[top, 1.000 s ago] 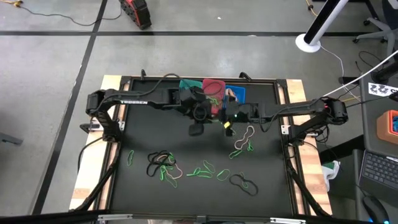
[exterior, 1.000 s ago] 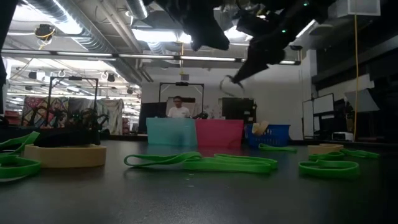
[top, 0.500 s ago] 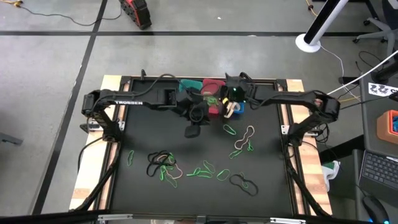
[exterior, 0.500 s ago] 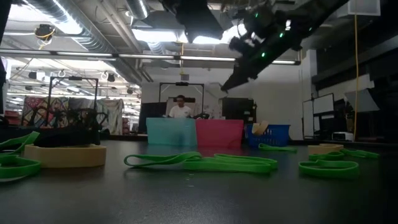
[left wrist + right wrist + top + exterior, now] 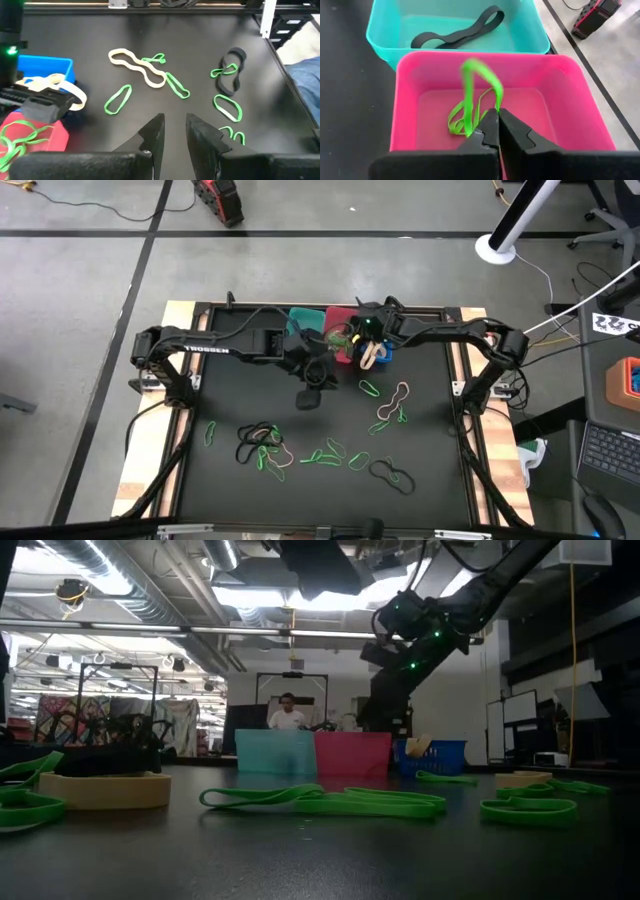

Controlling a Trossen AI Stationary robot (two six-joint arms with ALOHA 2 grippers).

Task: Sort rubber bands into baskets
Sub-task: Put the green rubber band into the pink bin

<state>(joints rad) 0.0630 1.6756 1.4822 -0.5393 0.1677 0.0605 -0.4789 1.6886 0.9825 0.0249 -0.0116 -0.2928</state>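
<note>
Left to right: your left gripper hangs over mid-desk, jaws narrowly parted and empty, loose rubber bands spread ahead of it. Your right gripper, jaws pinched on a green band, sits directly above the pink basket; the band droops straight down into it, long axis near vertical, teal basket at 12 o'clock beyond. The right arm is nearer the drop. A second ago it was over open desk; since then it has swung up to the baskets.
</note>
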